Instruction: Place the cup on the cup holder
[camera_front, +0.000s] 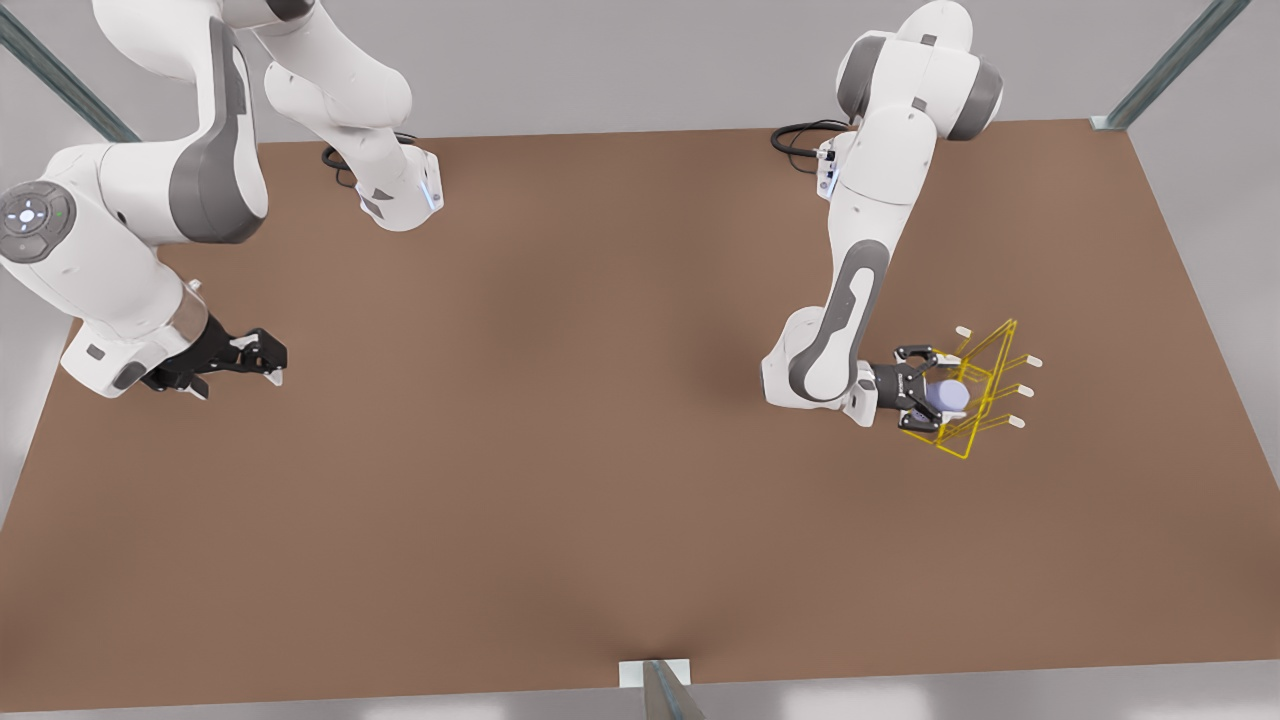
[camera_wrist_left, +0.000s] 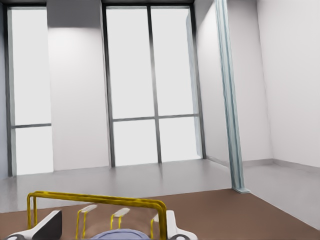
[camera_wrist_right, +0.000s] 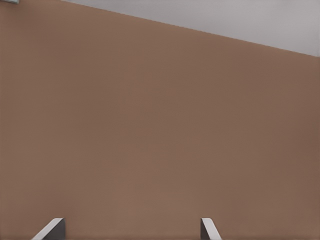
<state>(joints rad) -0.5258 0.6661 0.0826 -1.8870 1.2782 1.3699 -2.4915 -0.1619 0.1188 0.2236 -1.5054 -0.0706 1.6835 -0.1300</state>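
The lavender-blue cup (camera_front: 950, 395) stands upright inside the yellow wire cup holder (camera_front: 985, 372) at the front view's right, level with its white-tipped pegs. My left gripper (camera_front: 935, 392) reaches in from the side and is open around the cup. In the left wrist view the cup's top (camera_wrist_left: 120, 234) shows between the two fingers of the left gripper (camera_wrist_left: 110, 225), with the cup holder's yellow bar (camera_wrist_left: 100, 198) just beyond. My right gripper (camera_front: 272, 362) waits open over bare table at the front view's left, its fingertips apart in the right wrist view (camera_wrist_right: 131, 227).
The brown table (camera_front: 560, 450) stretches wide between the two arms. The arm bases and black cables (camera_front: 800, 135) sit along the far edge. Metal frame posts (camera_front: 1170, 60) stand at the table corners, and one (camera_wrist_left: 230, 100) rises beyond the cup holder.
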